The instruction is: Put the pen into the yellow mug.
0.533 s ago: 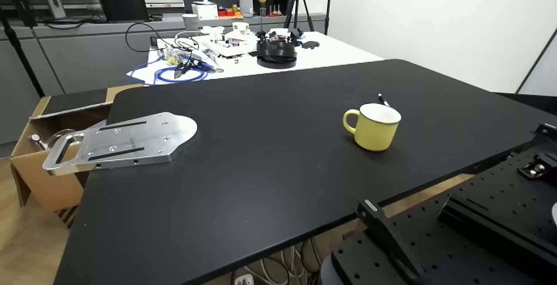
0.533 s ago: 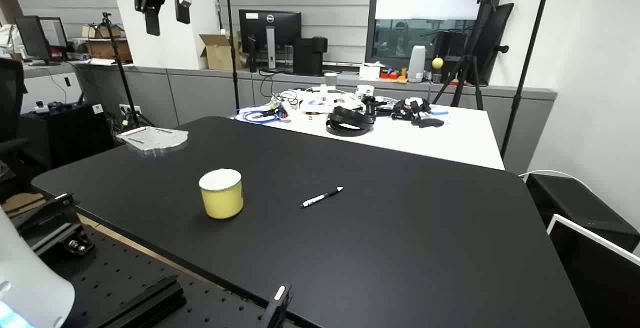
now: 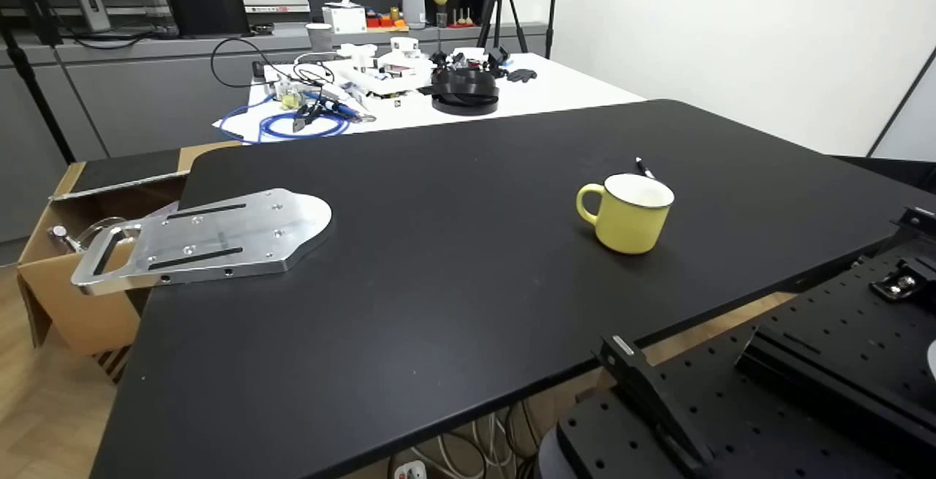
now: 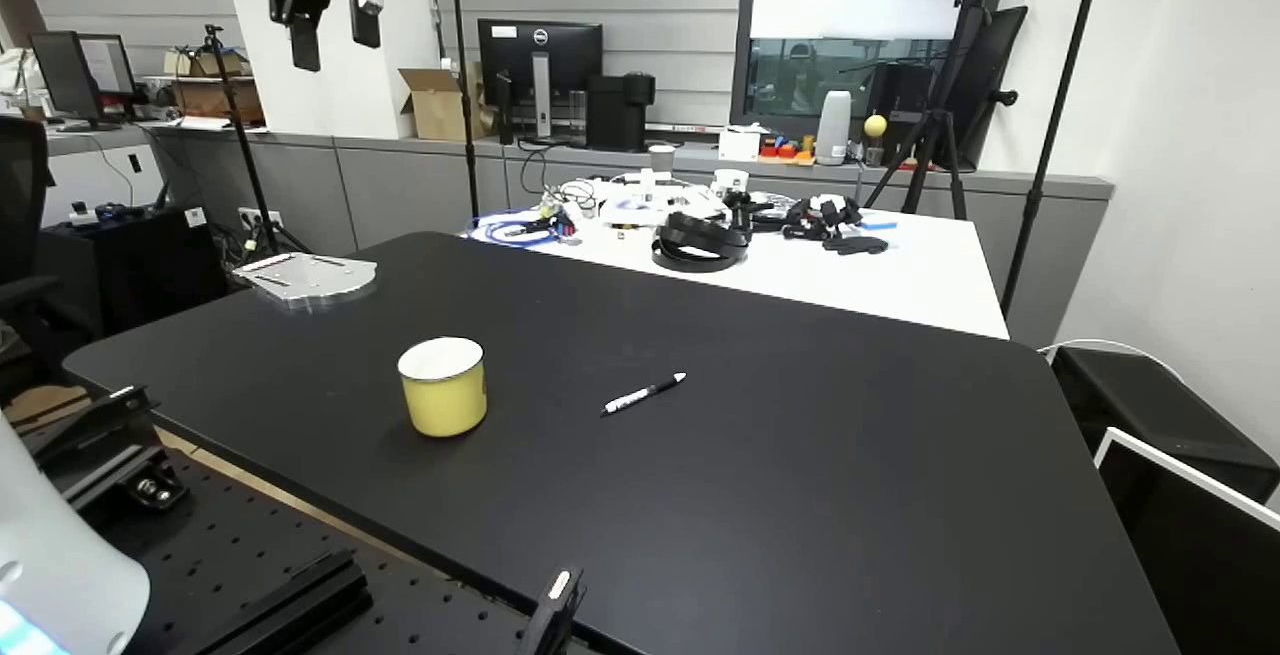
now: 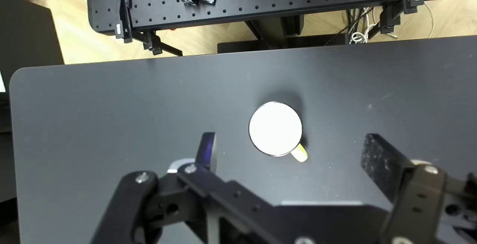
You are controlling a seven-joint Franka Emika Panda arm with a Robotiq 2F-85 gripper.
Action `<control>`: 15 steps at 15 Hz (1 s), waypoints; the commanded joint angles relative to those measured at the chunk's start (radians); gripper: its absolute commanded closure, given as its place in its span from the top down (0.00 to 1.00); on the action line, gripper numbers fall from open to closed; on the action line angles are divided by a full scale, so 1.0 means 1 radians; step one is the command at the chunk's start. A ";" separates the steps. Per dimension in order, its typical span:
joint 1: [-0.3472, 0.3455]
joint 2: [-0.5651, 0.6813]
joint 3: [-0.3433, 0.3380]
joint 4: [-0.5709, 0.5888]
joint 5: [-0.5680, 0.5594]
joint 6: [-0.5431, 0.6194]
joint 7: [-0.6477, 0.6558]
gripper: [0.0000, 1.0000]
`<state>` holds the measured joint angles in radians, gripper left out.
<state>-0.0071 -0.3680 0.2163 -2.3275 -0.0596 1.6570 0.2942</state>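
Observation:
The yellow mug (image 3: 630, 224) stands upright on the black table (image 3: 439, 296); it also shows in an exterior view (image 4: 444, 405) and, from above, in the wrist view (image 5: 275, 129). Its inside is white. The slim black-and-white pen (image 4: 645, 394) lies flat on the table, apart from the mug. In an exterior view the pen (image 3: 645, 167) is partly hidden behind the mug. The pen does not show in the wrist view. My gripper (image 4: 336, 43) is high above the table, open and empty. In the wrist view, the mug shows below and between the gripper's (image 5: 290, 145) spread fingers.
A silver metal plate with a handle (image 3: 219, 234) lies at the table's edge. A black perforated mounting board (image 3: 731, 406) adjoins the front edge. A white table (image 4: 800, 290) with cables and parts stands behind. A cardboard box (image 3: 88, 296) stands beside the table.

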 commanded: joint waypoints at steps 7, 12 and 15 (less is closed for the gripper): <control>0.028 0.003 -0.025 0.001 -0.007 -0.002 0.008 1.00; 0.028 0.003 -0.025 0.001 -0.007 -0.002 0.008 1.00; 0.010 0.005 -0.050 0.005 -0.003 0.073 0.028 1.00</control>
<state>-0.0027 -0.3680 0.2049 -2.3283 -0.0598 1.6763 0.2981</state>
